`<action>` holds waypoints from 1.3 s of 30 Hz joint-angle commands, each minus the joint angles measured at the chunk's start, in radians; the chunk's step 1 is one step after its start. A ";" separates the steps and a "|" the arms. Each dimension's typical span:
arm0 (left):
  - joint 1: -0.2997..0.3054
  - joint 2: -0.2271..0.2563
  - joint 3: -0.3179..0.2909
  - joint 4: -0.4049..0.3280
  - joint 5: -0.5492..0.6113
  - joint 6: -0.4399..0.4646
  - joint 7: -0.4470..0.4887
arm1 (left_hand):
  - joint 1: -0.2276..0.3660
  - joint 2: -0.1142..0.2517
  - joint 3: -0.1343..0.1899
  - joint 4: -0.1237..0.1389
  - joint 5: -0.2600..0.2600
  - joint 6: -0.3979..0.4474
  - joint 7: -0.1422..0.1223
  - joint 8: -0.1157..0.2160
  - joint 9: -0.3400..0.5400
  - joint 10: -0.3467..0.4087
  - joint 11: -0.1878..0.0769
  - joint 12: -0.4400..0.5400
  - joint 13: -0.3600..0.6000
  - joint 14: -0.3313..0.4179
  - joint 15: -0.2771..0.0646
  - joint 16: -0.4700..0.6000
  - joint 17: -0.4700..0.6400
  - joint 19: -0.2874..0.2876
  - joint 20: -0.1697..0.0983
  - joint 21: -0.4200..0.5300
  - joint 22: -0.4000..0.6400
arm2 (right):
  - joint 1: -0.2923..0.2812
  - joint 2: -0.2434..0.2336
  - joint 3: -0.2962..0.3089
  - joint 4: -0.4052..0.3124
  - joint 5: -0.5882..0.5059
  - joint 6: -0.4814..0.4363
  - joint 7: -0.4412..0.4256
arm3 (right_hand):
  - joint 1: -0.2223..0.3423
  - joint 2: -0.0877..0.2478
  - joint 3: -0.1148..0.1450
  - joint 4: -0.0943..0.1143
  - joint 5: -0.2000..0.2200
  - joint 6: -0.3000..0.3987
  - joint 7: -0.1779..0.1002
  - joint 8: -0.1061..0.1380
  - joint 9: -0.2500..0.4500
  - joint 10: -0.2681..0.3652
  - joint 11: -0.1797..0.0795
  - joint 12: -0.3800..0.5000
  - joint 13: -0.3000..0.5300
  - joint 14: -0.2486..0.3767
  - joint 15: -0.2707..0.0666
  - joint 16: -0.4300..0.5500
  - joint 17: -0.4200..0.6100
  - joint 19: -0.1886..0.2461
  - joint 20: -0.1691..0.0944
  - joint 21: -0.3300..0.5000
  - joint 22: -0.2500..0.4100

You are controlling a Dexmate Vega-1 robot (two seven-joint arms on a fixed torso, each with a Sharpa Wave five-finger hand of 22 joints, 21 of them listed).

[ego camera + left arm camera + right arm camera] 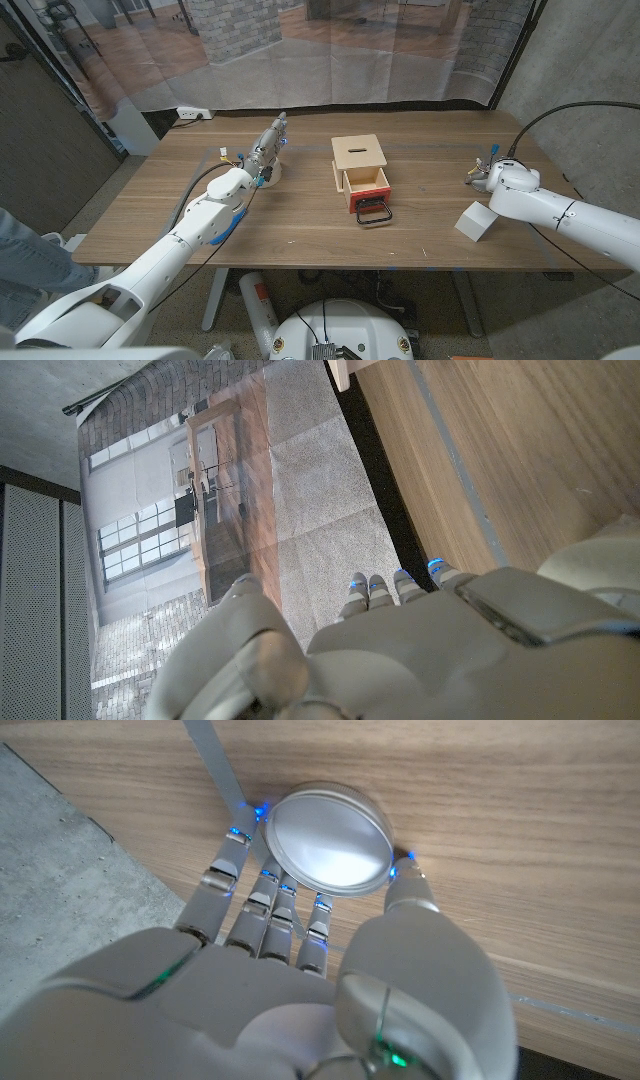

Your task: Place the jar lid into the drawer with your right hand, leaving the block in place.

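Wooden table spans the head view, its grain running side to side, with a grey curtain printed with brick and windows hanging behind it. Near the middle stands a pale wood box with a slot in its top and an orange drawer pulled open toward the robot, a black wire handle at the drawer's front. On the right, close to the near edge, a white block sits alone on the wood, just beside the right forearm and apart from the hand. At the table's left edge a person's leg in jeans shows. The left hand reaches up the table left of the box, fingers straight and together, holding nothing; in the left wrist view its fingertips point toward the table's far edge and the curtain. The right hand is far right of the box, well apart from the drawer. In the right wrist view its fingers close on one side of the silver lid and the thumb on the other, gripping it at the rim; whether the lid is touching the wood or just above it I cannot tell.
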 commanded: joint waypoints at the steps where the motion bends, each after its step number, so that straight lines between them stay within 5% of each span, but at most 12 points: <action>1: 0.005 0.001 0.002 -0.013 0.001 0.009 0.010 | 0.009 0.003 -0.003 -0.001 -0.003 0.003 0.001 0.004 0.004 0.000 -0.006 0.002 0.002 -0.028 0.008 0.002 0.001 -0.125 0.003 0.009 0.005 | 0.010 0.013 -0.012 0.012 -0.008 -0.001 0.001 | 0.028 0.008 0.014 -0.005 -0.007 0.014 0.000 0.005 0.003 0.013 0.000 0.007 0.003 0.012 -0.003 0.004 0.003 0.039 -0.031 0.009 0.006; 39: -0.026 -0.011 0.014 0.019 0.000 0.015 -0.017 | 0.010 0.006 -0.009 -0.001 -0.007 0.008 0.002 0.003 0.005 -0.001 -0.007 0.001 0.002 -0.031 0.010 0.001 0.001 -0.129 0.013 0.009 0.006 | 0.006 -0.034 0.016 -0.103 -0.017 -0.054 -0.032 | 0.105 0.044 0.054 -0.011 -0.044 0.044 -0.002 0.011 0.011 0.012 -0.002 0.002 0.005 0.018 -0.015 -0.008 0.009 0.073 -0.052 0.013 0.009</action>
